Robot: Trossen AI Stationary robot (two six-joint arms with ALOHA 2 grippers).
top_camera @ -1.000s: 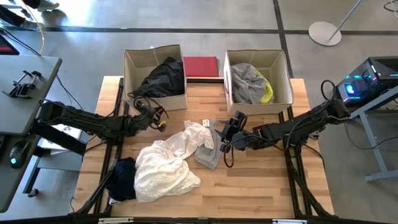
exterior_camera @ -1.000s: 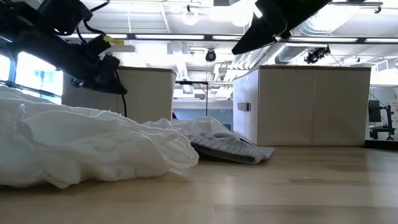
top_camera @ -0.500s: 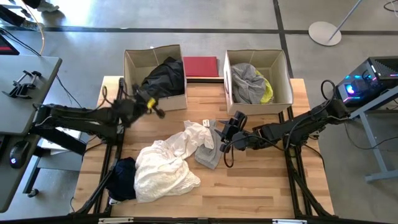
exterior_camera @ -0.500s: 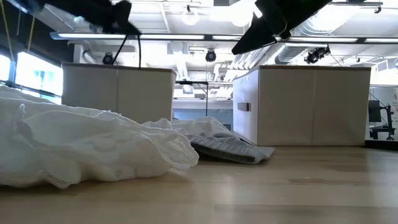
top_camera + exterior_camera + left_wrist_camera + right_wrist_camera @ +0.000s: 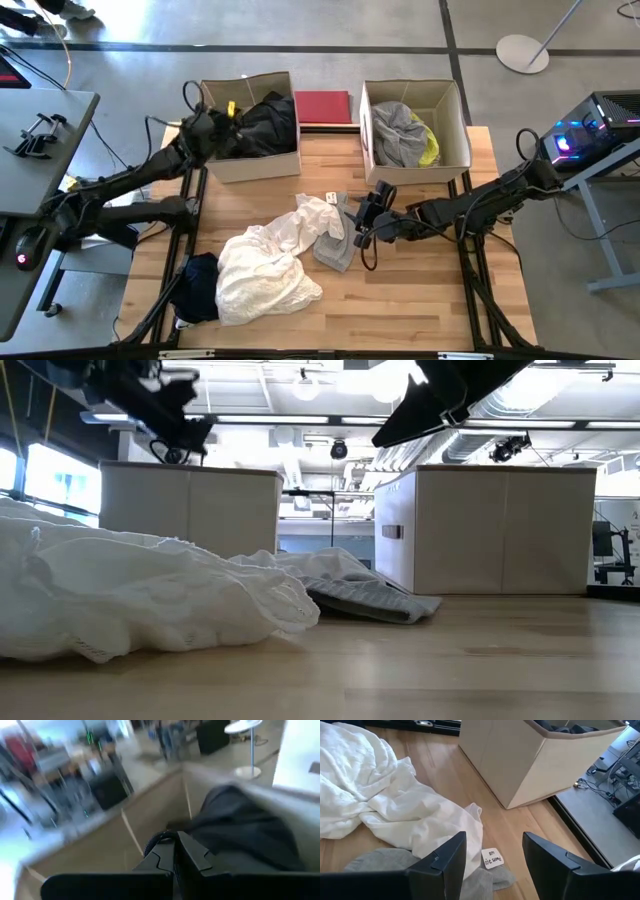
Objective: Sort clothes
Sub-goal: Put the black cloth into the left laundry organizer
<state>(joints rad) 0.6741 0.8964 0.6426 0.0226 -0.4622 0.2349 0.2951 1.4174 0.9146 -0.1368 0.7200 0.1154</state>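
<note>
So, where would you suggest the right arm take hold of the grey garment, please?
Probably at the grey garment's bare edge nearest the right gripper, coming straight down with open jaws. That side lies flat and clear on the table; the far side is tucked under the white shirt.

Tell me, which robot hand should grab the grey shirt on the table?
The right hand, probably. It hovers open right beside the grey shirt, while the left hand, fingers together, is far off over the box holding dark clothes.
</note>
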